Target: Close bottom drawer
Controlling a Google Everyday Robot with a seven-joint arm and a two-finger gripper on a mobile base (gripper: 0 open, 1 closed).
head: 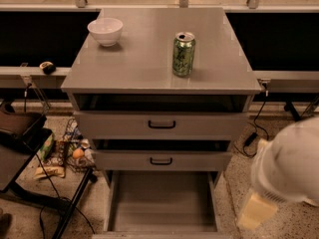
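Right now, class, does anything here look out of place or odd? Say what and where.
The bottom drawer stands pulled far out, its bare tray exposed. Loose food clutter lies strewn low down, left of the cabinet. The gripper hangs at lower right, clear of the drawer.
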